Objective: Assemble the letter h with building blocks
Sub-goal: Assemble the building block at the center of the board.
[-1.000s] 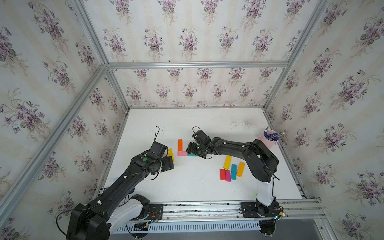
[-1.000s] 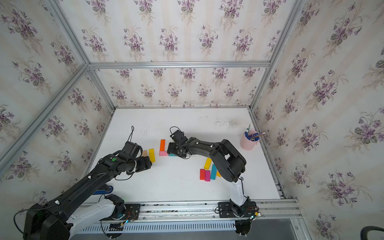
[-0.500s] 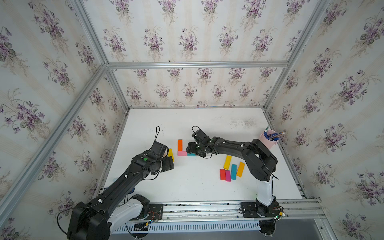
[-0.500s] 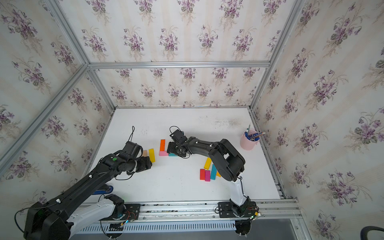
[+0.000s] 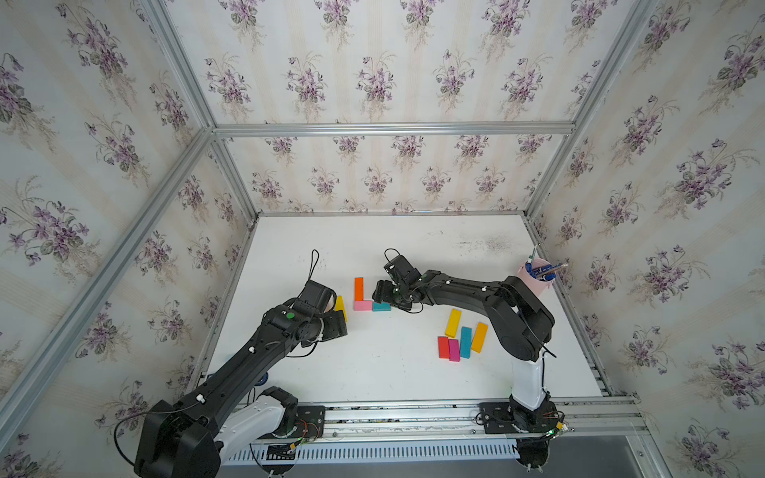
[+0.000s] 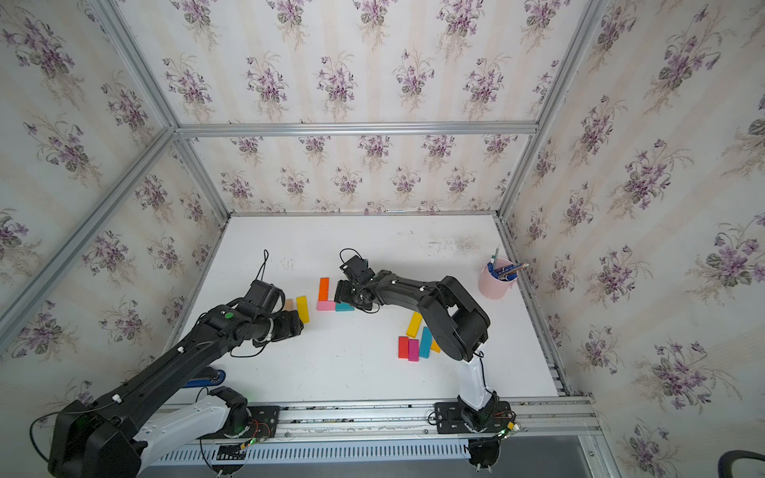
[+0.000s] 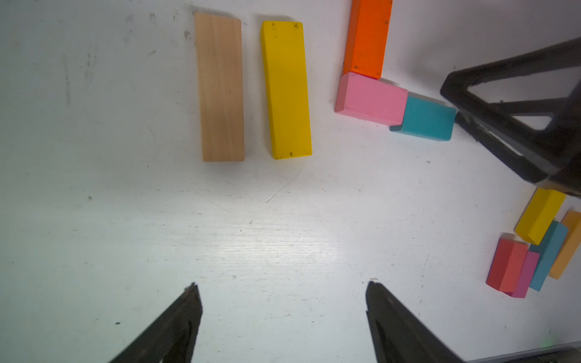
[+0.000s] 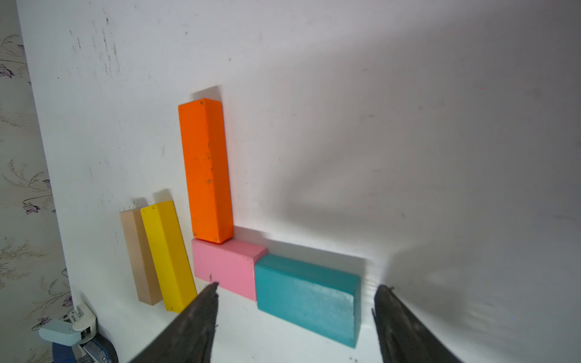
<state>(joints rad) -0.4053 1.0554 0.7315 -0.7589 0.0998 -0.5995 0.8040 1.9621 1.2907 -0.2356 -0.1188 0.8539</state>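
An orange block (image 5: 359, 288) lies lengthwise with a pink block (image 5: 362, 305) at its near end. A teal block (image 5: 381, 306) continues the row to the right, so the three form an L. My right gripper (image 8: 300, 286) is open and low over the table. The teal block (image 8: 306, 295) lies just ahead of its tips, wholly within their spread, and neither tip touches it. A tan block (image 7: 220, 88) and a long yellow block (image 7: 286, 89) lie side by side left of the L. My left gripper (image 7: 282, 284) is open over bare table nearer than them.
Several loose blocks lie at the front right: yellow (image 5: 453, 322), teal (image 5: 465, 342), amber (image 5: 479, 337), red (image 5: 443, 347) and magenta (image 5: 454, 350). A pink cup (image 5: 536, 279) with pens stands by the right wall. Patterned walls enclose the table; a metal rail (image 5: 414, 414) runs along its front.
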